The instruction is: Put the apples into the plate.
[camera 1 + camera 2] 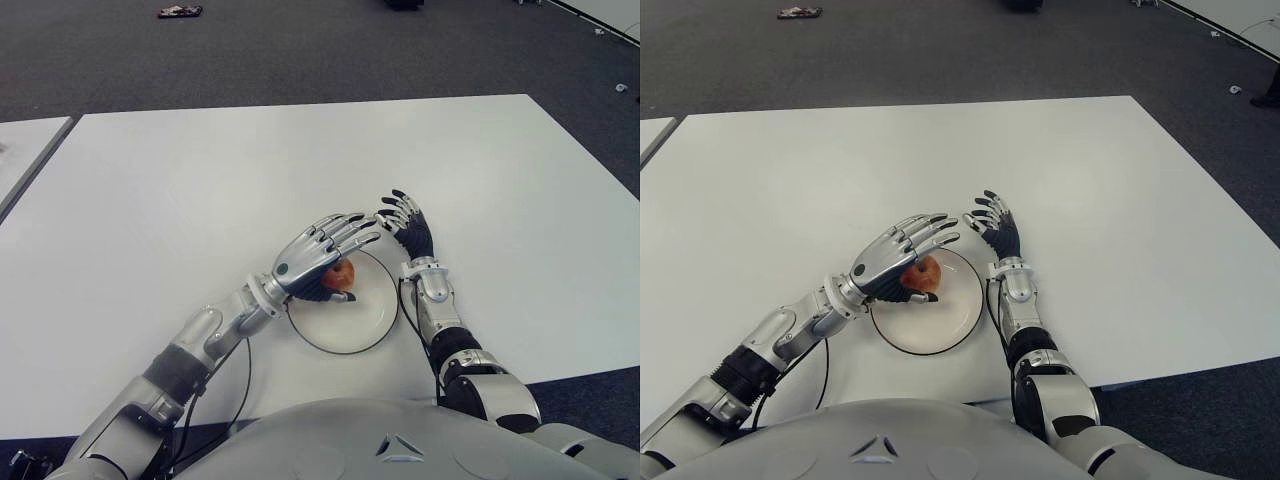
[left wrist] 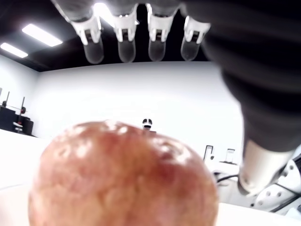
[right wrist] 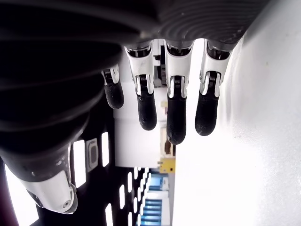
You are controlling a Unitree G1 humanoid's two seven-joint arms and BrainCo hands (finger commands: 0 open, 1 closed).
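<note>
- Over the plate's far-left part, left hand [image 1: 318, 252] hovered palm down, fingers stretched out straight and spread, gripping nothing; left wrist view showed fingertips [image 2: 126, 49] well above the fruit.
- Apple [image 1: 339, 275] sat right under that palm, inside the plate [image 1: 372, 325], toward its far-left rim; looked released, though contact with the palm could not be ruled out from the eye views.
- Step, as judged: release just done or finishing, apple already delivered.
- Next move would call for lifting the left hand straight up and clear without nudging the apple, since a round fruit may roll.
- Right hand [image 1: 408, 225] stood just beside the plate's far-right rim, fingers loosely extended, empty.
- Only one apple was visible; white table [image 1: 200, 180] showed no others, so the task looked near complete.
</note>
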